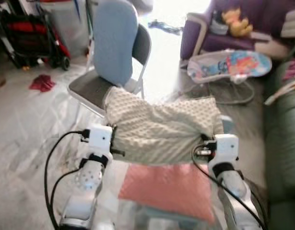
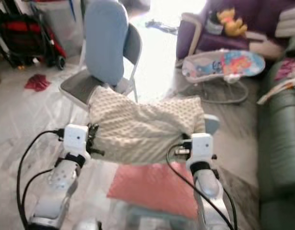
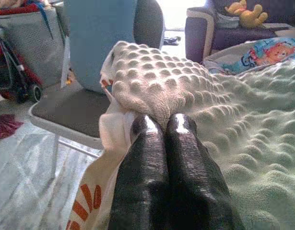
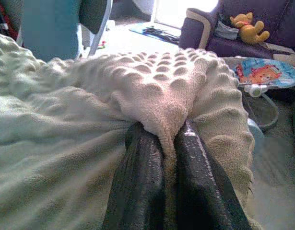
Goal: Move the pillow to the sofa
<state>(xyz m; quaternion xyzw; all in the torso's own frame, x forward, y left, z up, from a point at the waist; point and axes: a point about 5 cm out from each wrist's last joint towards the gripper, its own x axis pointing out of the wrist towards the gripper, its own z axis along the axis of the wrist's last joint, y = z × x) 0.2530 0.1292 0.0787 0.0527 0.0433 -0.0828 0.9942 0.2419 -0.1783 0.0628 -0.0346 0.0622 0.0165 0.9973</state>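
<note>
The cream bobble-textured pillow hangs in the air between the two arms, stretched crosswise in front of the robot, sagging a little in the middle. The left end effector has its two black fingers pressed together on a fold at the pillow's one end, where a white tag with orange stripes hangs out beside them. The right end effector is clamped on a pinch of the fleece at the other end, a ridge of cloth squeezed up between its fingers.

Below the pillow lies a pink cushion on something low that is too blurred to name. Just beyond the pillow stands a grey folding chair with a light blue pad propped against its back. On the robot's right runs the dark green sofa, its seat near but apart from the pillow. Farther off are a baby bouncer, a purple armchair with a yellow plush toy, and a red stroller on the far left.

As I judge it, the pick-up is done and the carrying step is in hand. The next move calls for turning the body toward the right, keeping both grips firm and level so the pillow does not slip out of the thin pinches, then bringing it over the green seat and loosening both ends together.
</note>
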